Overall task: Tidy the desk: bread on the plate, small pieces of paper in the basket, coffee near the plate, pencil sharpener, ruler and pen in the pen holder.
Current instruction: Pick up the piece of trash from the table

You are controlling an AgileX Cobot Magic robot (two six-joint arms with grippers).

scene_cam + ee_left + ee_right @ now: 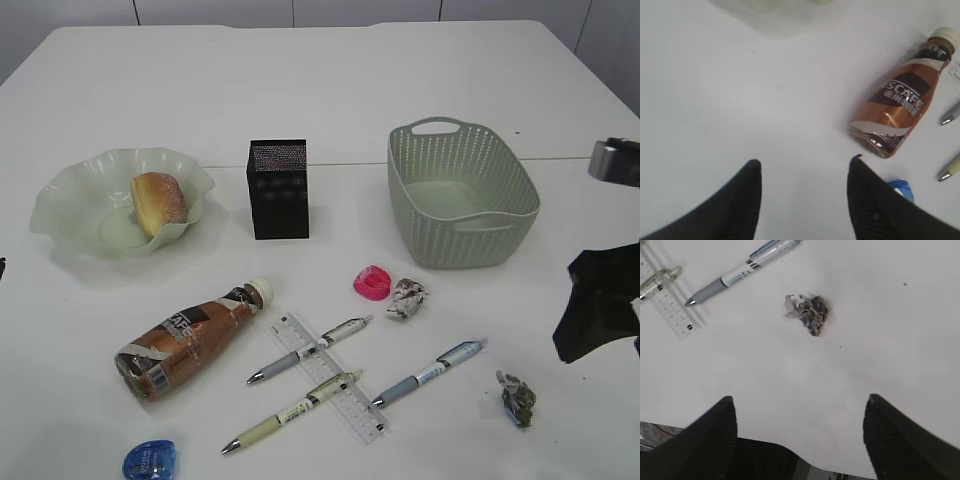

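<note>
The holder [278, 188] stands at mid-bench [330, 90] and serves as the landmark. Far left of it, the bread [159, 203] lies in the plate [60, 205], whose translucent rim is hard to trace against the white top. Left and in front of the holder, the coffee [190, 338] lies on its side, cap toward the holder. A blue sharpener [149, 460] sits further front-left, cut off by the frame's lower edge. The left end effector [805, 200] shows only in its wrist view, fingers spread wide over bare bench and holding nothing.

In front of the holder, the ruler [328, 378] lies under two pens [305, 353], a third pen [430, 372] to their right. A pink sharpener [372, 283] and a paper ball [407, 298] sit front-right. Right of the holder stands the basket [462, 190]. Far front-right lies a darker paper scrap [517, 398]. The right end effector [800, 440] hangs wide apart and empty near that scrap; in the exterior view only a dark arm shape shows at the edge.
</note>
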